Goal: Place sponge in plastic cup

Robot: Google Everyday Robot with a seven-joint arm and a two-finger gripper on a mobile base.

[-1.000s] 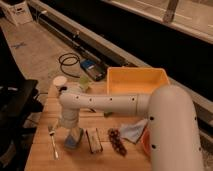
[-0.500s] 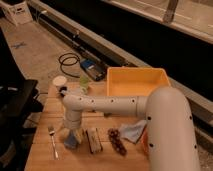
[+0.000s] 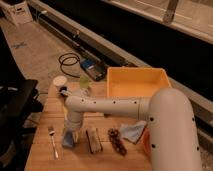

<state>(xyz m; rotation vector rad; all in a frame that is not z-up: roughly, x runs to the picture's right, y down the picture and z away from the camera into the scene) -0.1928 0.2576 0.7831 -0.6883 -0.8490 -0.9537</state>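
Jaws down at sponge (image 3: 67, 141), sponge half hidden, plastic cup (image 3: 85, 82) beyond arm (image 3: 110, 106)

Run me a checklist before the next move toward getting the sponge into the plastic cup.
1. Gripper down on the sponge near the table's front left: ok.
2. Sponge actually held: cannot tell.
3. Plastic cup upright near the table's far edge: ok.
4. Cup's inside free: cannot tell.
5. Fork and dark block lie apart from the sponge, one on each side: ok.
6. White cup stands beside the plastic cup without touching it: ok.
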